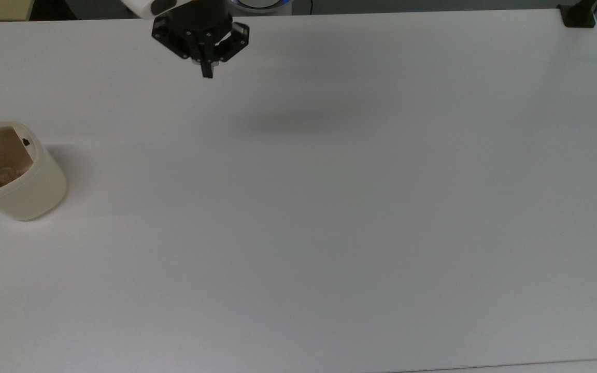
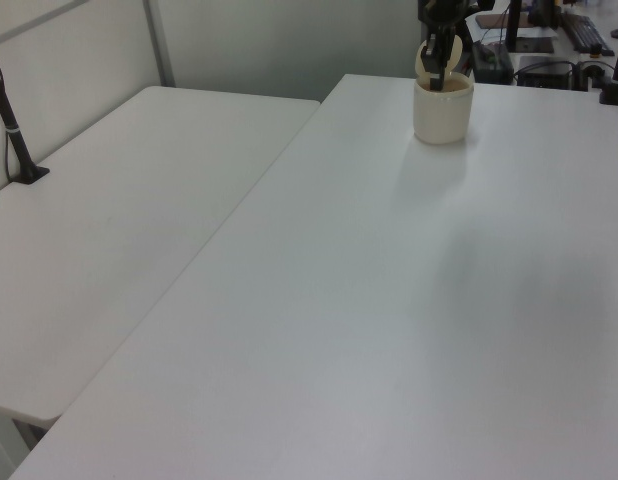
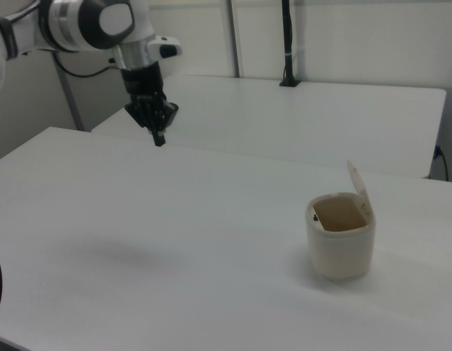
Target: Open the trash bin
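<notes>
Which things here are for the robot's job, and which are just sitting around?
For the job:
- small cream-beige plastic trash bin, its flat lid already flipped up
- black two-finger pincer, held above the table, far from the bin

Just sitting around:
- big white table
- second white table beside it
- black clamp at the table's corner

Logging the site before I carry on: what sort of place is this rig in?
Probably a lab or office workroom: plain white tables, camera poles clamped to a table edge, and desks with cables and equipment behind.
</notes>
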